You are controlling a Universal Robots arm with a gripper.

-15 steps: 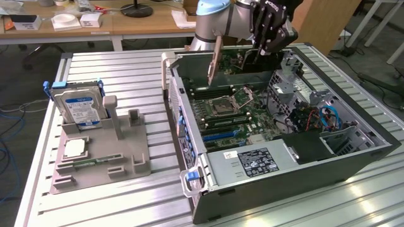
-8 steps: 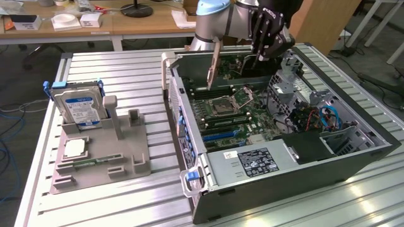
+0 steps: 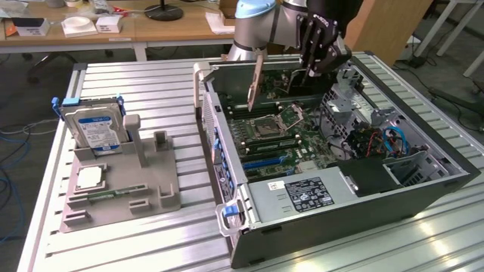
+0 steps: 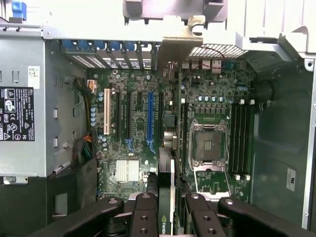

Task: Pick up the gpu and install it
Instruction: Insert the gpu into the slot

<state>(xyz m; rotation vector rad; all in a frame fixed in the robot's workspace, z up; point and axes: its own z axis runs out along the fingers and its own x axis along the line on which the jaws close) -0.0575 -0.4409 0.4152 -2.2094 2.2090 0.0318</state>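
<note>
The gpu (image 3: pixel 266 72) was in the air over the open computer case (image 3: pixel 423 195), held upright with its long edge pointing down toward the motherboard (image 3: pixel 276 133). You could see its tan metal end bracket (image 3: pixel 255 79) hanging on the side of the gripper that faces the exterior view's left. In the wrist view the gpu (image 4: pixel 167 197) appeared edge-on, as a thin card running away from the fingers to its bracket (image 4: pixel 178 42) at the far end.

The gripper (image 3: pixel 318 56) was mostly closed on the card, and its black fingers (image 4: pixel 145 217) pressed on the card's two faces. The card was not yet seated in any slot; it stayed clearly above the board.

Under the gripper, the motherboard showed a blue expansion slot (image 4: pixel 149 116) and a white slot (image 4: pixel 106 113) lying parallel to the card. The blue slot was just beside the line of the card, and the white one was farther out. On the other side of the card was the open CPU socket (image 4: pixel 207 145).

Well apart from the gripper, toward the exterior view's left, a grey holder tray (image 3: pixel 113 190) stood on the metal table (image 3: pixel 151 85). It carried a hard drive (image 3: pixel 94 130) standing upright and a small square CPU chip (image 3: pixel 89 177) lying flat.
</note>
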